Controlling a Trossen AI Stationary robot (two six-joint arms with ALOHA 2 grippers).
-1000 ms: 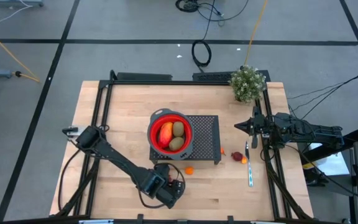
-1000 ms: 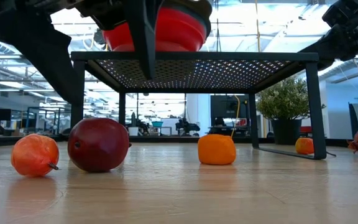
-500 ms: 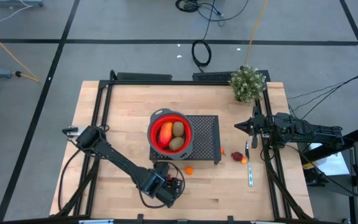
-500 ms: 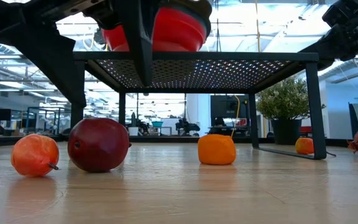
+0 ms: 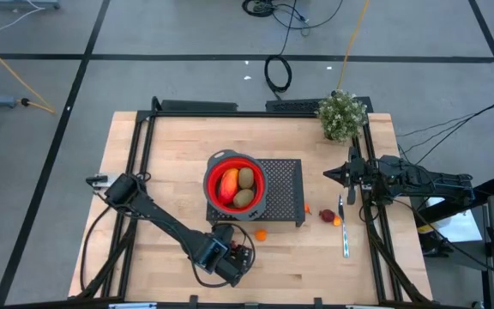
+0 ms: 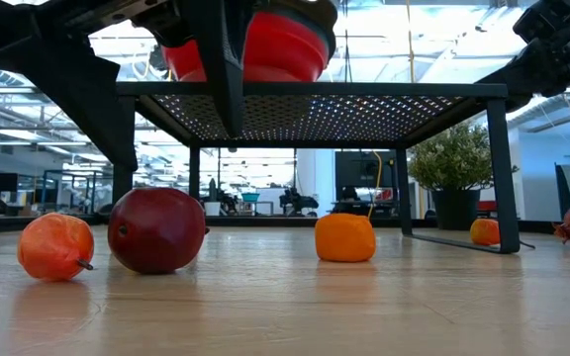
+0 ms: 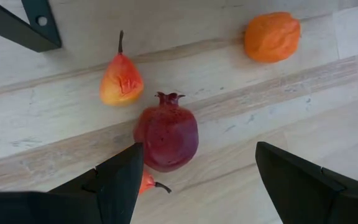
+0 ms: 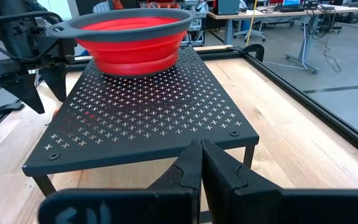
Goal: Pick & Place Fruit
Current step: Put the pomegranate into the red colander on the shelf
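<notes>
Step in hand: lining up on a pick. My left end effector [image 7: 194, 177] hangs over the dark red pomegranate [image 7: 166, 138], near the front edge of the counter [image 5: 170, 172].
Left end effector: fingers spread wide, holding nothing; the pomegranate sits in the gap between them on the wood, untouched as far as I can see.
Right end effector [image 8: 201, 163]: fingers pressed together and empty, parked at the right side of the counter, pointing at the black perforated stand [image 8: 148, 109].
Fruit already placed: a red-orange-yellow piece [image 5: 227, 184] and two brown ovals [image 5: 245, 178] lie in the red bowl [image 5: 217, 163], which stands on the stand's left end.
Fruit left near me: a small orange pear-shaped piece [image 7: 121, 79] just beside the pomegranate, an orange ball [image 7: 271, 37] farther off, and a small orange bit [image 7: 145, 183] half hidden by my finger (I cannot tell what it is).
Fruit left elsewhere: a dark red piece [image 5: 327, 215] with a small orange one [image 5: 337, 221], beside the thin utensil [image 5: 345, 230] on the right.
Next move, as I judge it: come straight down, close evenly round the pomegranate's widest part, mind the pear beside it, then lift clear of the stand's edge before carrying it to the bowl.
</notes>
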